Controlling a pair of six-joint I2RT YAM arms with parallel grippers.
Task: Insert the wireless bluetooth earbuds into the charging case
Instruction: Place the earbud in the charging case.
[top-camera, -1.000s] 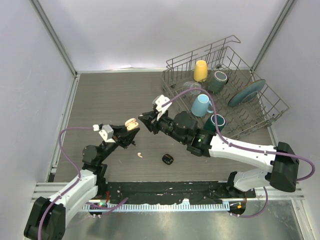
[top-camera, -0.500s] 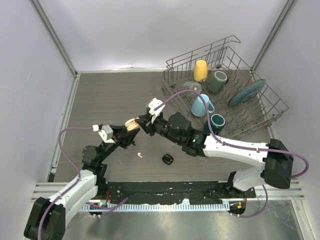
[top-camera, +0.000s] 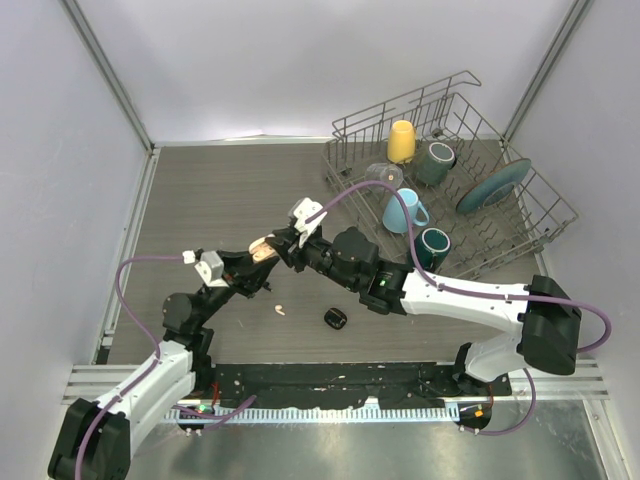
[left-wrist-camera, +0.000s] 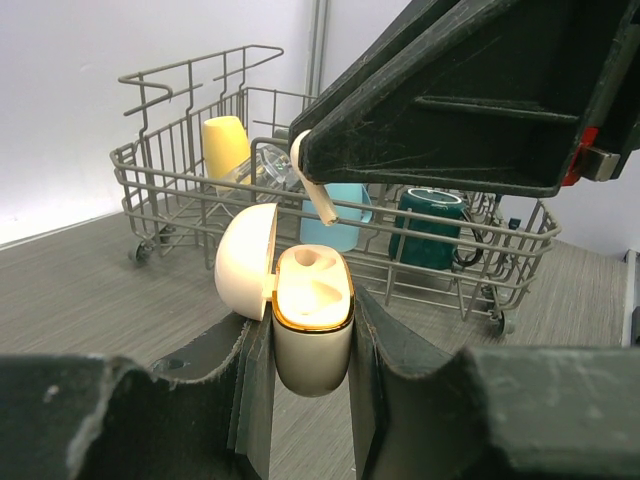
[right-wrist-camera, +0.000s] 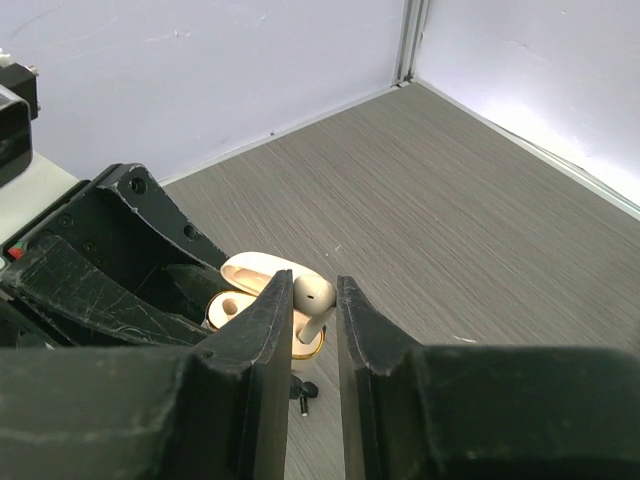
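My left gripper (left-wrist-camera: 310, 352) is shut on a cream charging case (left-wrist-camera: 312, 335), held upright with its lid (left-wrist-camera: 246, 262) swung open to the left. My right gripper (right-wrist-camera: 315, 300) is shut on a cream-white earbud (right-wrist-camera: 313, 293); its stem points down just above the case's open top (right-wrist-camera: 226, 306). In the left wrist view that earbud (left-wrist-camera: 318, 198) hangs by the case's far socket. In the top view the case (top-camera: 262, 248) and right gripper (top-camera: 281, 246) meet mid-table. Another cream earbud (top-camera: 279, 310) lies on the table. A black earbud (right-wrist-camera: 308, 390) lies below the case.
A small black object (top-camera: 335, 319), perhaps a black case, lies on the table near the front. A wire dish rack (top-camera: 455, 215) with mugs, a yellow cup and a plate stands at the back right; it also shows in the left wrist view (left-wrist-camera: 180, 170).
My right gripper has moved left with the cream earbud until it is right over the open case. The left gripper has stayed about where it was, holding the case.
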